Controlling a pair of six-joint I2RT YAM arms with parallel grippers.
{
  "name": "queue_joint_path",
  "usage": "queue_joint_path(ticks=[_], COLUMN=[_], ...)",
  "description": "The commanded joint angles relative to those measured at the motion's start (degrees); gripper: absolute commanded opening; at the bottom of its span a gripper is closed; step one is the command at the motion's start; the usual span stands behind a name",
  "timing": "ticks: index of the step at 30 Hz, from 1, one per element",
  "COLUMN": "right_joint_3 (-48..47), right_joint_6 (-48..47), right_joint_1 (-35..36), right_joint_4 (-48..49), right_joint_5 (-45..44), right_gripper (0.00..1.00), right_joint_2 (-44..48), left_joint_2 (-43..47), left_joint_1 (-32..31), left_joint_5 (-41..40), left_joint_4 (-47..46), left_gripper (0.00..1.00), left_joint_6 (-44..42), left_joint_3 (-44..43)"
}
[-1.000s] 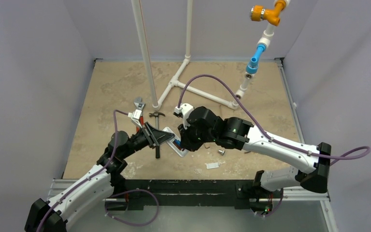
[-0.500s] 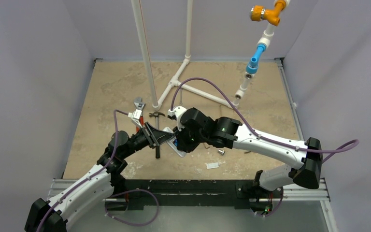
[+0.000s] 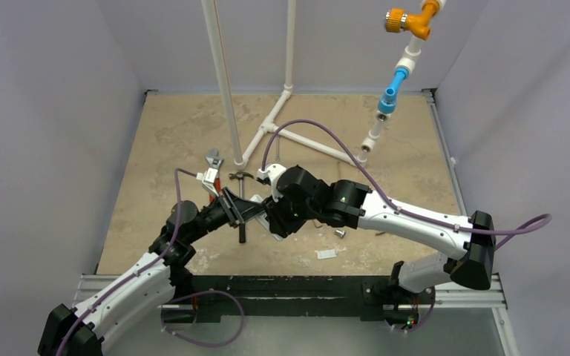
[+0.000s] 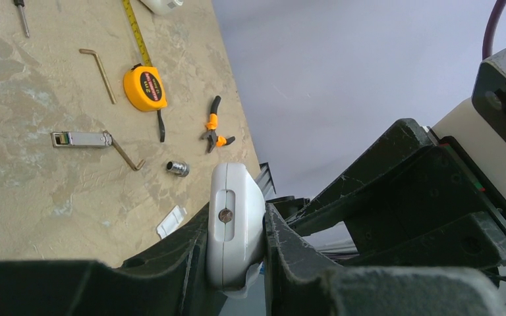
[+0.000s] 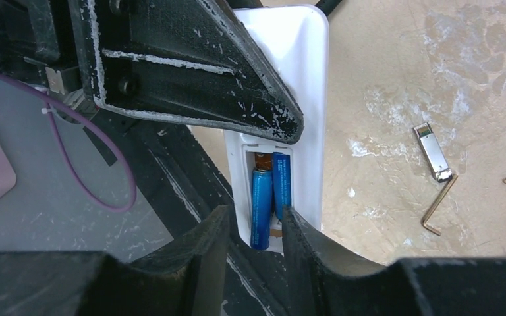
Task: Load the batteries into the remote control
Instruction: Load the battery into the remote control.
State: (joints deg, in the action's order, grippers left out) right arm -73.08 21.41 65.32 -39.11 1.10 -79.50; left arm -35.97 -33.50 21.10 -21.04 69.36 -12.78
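Note:
My left gripper [image 4: 235, 266] is shut on the white remote control [image 4: 235, 220] and holds it above the table, back side up. In the right wrist view the remote control [image 5: 303, 79] shows its open battery recess with two blue batteries in it, side by side. The left battery [image 5: 261, 207] reaches further toward me than the right battery [image 5: 282, 184]. My right gripper [image 5: 253, 240] sits at the near end of the recess. Its jaws stand a little apart, astride the remote's wall and the left battery. From above, both grippers meet over the remote [image 3: 277, 234].
On the table lie a yellow tape measure [image 4: 145, 87], orange-handled pliers [image 4: 214, 128], a silver socket [image 4: 178, 168], a small white cover piece [image 4: 171, 222], hex keys [image 5: 438, 210] and a metal module [image 5: 433, 153]. A white pipe frame [image 3: 282, 130] stands behind.
My right arm has moved left and closed in on the remote held by my left gripper. The left arm has stayed still.

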Motion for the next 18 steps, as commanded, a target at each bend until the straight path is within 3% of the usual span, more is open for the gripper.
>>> queue_joint_path(ticks=[1, 13, 18], right_joint_3=[-2.1, 0.15, 11.66], right_joint_6=[-0.27, -4.45, -14.13], right_joint_1=[0.22, 0.18, 0.16], right_joint_4=[1.68, 5.13, 19.24], right_joint_5=[-0.26, -4.25, -1.66], right_gripper=[0.37, 0.5, 0.5], right_joint_2=[1.55, 9.38, 19.19], left_joint_2=[0.96, -1.12, -1.78], left_joint_1=[-0.08, -0.08, -0.08], left_joint_5=[1.23, 3.93, 5.74], left_joint_4=[-3.13, -5.01, -5.76], left_gripper=[0.0, 0.0, 0.0], left_joint_6=[0.2, 3.16, 4.49], left_joint_3=[-1.37, -1.34, -1.46])
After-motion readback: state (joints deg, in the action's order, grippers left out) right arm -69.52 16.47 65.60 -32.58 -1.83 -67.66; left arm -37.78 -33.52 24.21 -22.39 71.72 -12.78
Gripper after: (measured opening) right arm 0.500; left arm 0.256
